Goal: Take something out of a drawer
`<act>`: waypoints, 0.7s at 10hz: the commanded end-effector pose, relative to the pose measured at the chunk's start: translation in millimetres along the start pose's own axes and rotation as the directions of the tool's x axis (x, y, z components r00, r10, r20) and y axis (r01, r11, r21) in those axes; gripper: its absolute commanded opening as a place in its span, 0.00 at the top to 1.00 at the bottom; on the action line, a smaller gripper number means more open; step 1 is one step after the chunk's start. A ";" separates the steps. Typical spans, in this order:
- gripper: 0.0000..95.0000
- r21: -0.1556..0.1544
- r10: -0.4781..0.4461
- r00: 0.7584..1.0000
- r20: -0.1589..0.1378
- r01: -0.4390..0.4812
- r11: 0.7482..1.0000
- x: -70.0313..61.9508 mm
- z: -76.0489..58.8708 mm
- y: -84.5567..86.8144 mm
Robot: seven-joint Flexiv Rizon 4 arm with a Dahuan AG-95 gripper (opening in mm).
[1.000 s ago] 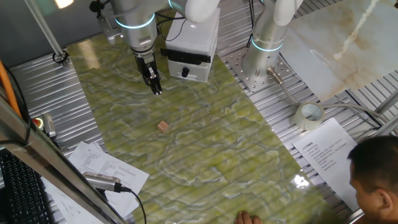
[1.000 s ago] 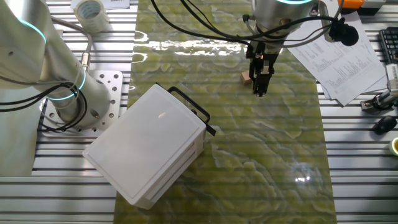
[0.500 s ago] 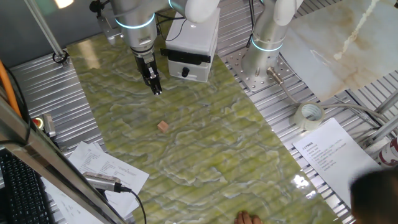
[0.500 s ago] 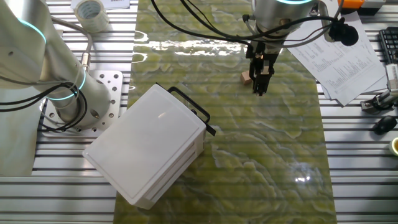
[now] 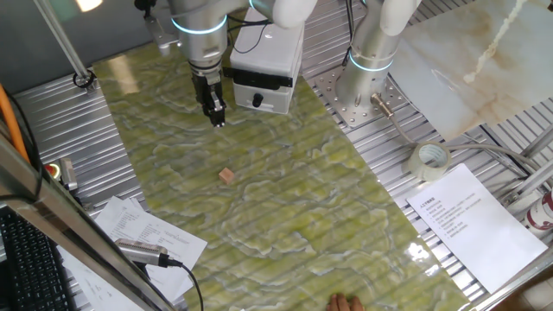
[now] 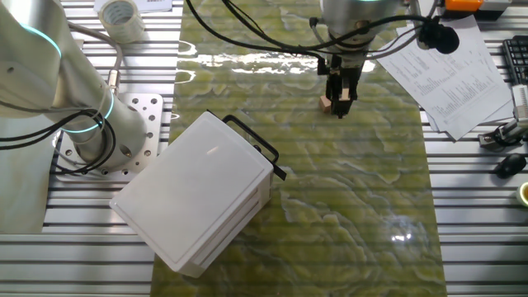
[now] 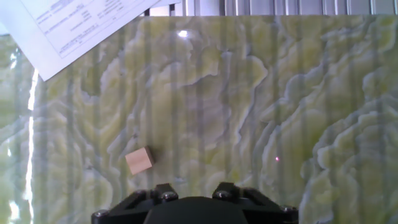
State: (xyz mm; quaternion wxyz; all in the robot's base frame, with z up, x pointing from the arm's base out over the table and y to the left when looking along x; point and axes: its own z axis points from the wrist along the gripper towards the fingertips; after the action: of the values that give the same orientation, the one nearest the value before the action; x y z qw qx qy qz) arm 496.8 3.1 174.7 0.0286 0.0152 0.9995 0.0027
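Small, light-tan wooden block, roughly cube-shaped with crisp edges and plain matte faces, already lies out on the green-and-cream marbled surface, towards the edge where the printed paper sheets lie, well apart from the white rectangular box it belongs to. The shallow white drawer, with its black bar handle, looks pushed in, or nearly so, flush with the box front; whether more blocks sit inside cannot be seen.

The gripper hangs above the surface between the block and the box, carrying nothing. Its black fingers appear drawn close together, though neither fixed view settles whether a gap remains, and the hand view shows only the gripper's dark base at its lower edge.

Judging from this, the extraction looks essentially done and the step in hand is clearing away. To do that well, the arm should lift straight and keep off the block, which is light and would skid easily on the glossy, slightly ridged marbled sheet. It should also steer wide of the protruding handle, since the smooth plastic box sits askew on the surface's edge, by the ribbed metal, and could shift if nudged.
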 end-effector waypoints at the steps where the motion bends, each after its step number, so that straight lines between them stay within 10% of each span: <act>1: 1.00 -0.001 -0.045 0.999 -0.008 0.045 0.999 -1.6 0.5 0.7; 7: 1.00 0.021 -0.078 0.997 -0.009 0.079 0.997 -1.6 0.2 0.7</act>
State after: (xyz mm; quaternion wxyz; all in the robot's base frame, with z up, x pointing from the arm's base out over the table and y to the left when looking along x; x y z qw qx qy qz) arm 497.6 3.5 174.5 0.0253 -0.0243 0.9993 -0.0101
